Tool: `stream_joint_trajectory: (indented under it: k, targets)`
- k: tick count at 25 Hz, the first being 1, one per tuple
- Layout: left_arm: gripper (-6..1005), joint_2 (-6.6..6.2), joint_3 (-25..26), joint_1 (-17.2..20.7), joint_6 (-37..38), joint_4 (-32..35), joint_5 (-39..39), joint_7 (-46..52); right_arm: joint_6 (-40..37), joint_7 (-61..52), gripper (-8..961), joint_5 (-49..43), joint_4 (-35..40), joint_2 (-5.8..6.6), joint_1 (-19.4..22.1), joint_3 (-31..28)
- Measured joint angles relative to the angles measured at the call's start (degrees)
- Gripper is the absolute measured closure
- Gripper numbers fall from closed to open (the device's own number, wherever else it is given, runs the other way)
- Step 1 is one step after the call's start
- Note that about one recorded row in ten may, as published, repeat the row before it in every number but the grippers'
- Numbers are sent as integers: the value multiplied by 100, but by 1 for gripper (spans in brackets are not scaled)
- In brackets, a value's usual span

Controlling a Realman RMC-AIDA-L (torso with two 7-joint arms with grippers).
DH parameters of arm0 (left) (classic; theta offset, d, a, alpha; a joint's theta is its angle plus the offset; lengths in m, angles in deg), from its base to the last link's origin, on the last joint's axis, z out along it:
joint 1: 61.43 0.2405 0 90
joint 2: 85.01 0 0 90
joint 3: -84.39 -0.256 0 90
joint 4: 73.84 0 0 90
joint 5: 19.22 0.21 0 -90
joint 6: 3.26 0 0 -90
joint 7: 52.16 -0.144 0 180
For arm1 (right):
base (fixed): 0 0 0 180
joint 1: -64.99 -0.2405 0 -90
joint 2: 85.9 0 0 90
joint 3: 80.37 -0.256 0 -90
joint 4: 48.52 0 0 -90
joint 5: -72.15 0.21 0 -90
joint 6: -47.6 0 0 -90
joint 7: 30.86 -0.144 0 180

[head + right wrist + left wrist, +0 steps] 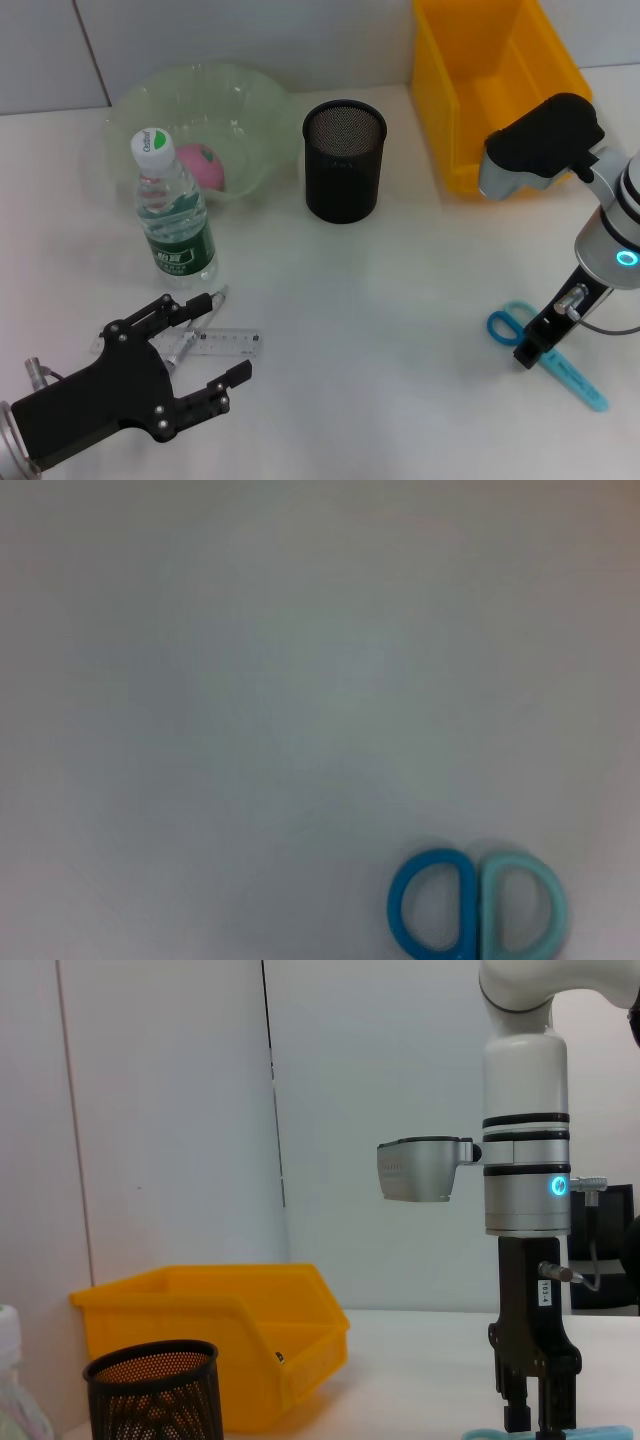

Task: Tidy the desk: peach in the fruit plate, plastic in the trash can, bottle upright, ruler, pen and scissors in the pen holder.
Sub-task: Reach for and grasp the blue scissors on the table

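My left gripper [233, 335] hovers open at the front left, its fingers on either side of a clear ruler [245, 343] and a silvery pen [205, 322] lying flat. My right gripper [528, 352] points straight down at the front right, its tip on the blue scissors [505, 323], which lie flat on the table. Seen from the left wrist, the right gripper [537, 1415] stands on the scissors [560, 1433]. The right wrist view shows the scissors' handles [475, 905]. The bottle [172, 205] stands upright. A pink peach [203, 165] lies in the green fruit plate [255, 95]. The black mesh pen holder [343, 160] stands at centre. Some plastic shows.
A yellow bin [495, 85] sits at the back right, behind the right arm, close to the pen holder [152, 1385]. The bottle stands just in front of the fruit plate. White table lies between the two grippers.
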Motion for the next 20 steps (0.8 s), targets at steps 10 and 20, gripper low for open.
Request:
stream_joint_trajectory:
  k: [10, 20]
  targets:
    - [213, 0, 0, 0, 0, 0, 0, -2, 3, 0, 496, -1, -30, 7, -1, 14]
    - [213, 0, 0, 0, 0, 0, 0, -11, 32, 12, 525, -9, -51, 9, 6, 27]
